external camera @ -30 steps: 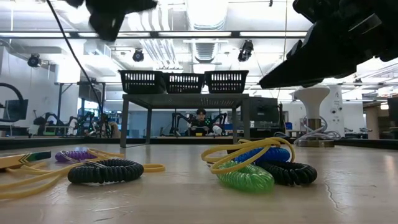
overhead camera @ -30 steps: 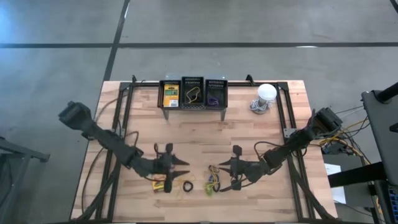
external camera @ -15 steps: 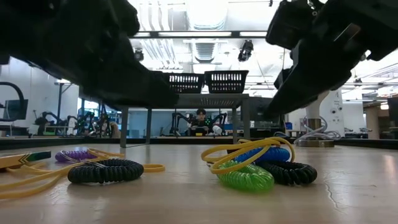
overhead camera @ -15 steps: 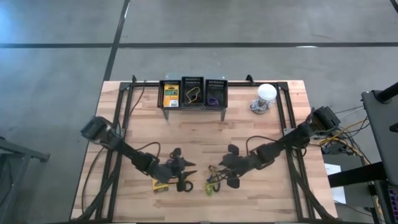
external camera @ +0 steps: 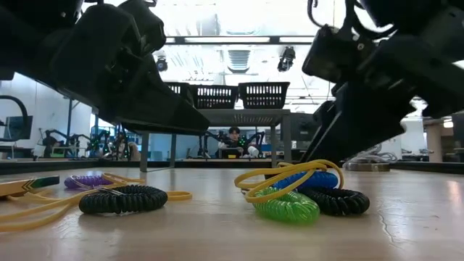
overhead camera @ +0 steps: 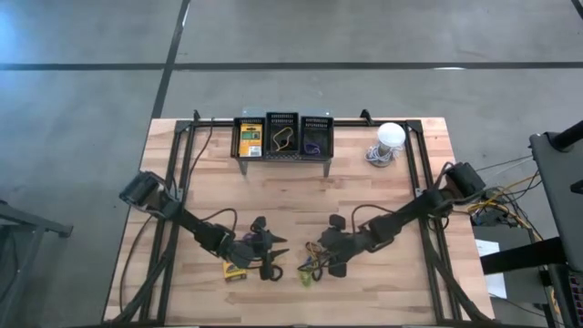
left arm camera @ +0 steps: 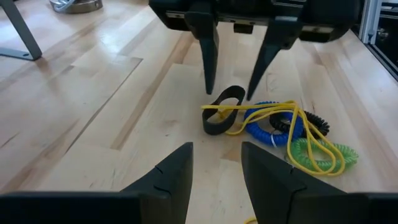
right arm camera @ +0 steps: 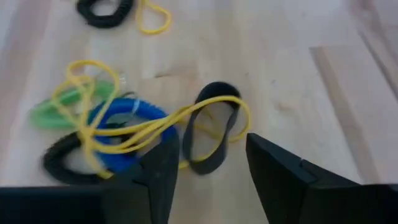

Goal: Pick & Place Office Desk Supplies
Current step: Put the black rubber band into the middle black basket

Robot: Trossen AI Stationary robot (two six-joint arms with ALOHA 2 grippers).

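**Low over two tangles of desk supplies**

Now near the table's front edge: a right-hand tangle (overhead camera: 311,270) of coiled cords and rubber bands, and a left-hand group beside a crayon box (overhead camera: 234,272).

Seen from the low view: a springy green coil (external camera: 286,206), a blue coil (external camera: 303,180) and a black coil (external camera: 338,201) piled together, looped over by thin yellow rubber bands (external camera: 279,177); farther left a separate black coil (external camera: 122,199), a purple coil (external camera: 88,180) and the box's yellow-and-green end.

Seen only from the wrist views: a flat black band (right arm camera: 211,134) standing on edge as an oval loop, threaded by a yellow band, touching the blue coil.

Right gripper (right arm camera: 207,163) partly open, hovering just short of that black loop, loop lined up with the gap between the fingers (right arm camera: 277,171). Left gripper (left arm camera: 216,168) likewise parted, empty, facing the same pile from the other side; from above, low over the black coil by the crayon box.

Beyond, on pale plank wood (overhead camera: 373,196): three black mesh bins (overhead camera: 281,137) on a raised shelf at the far edge, a white bulb-like object (overhead camera: 388,138) to their right.
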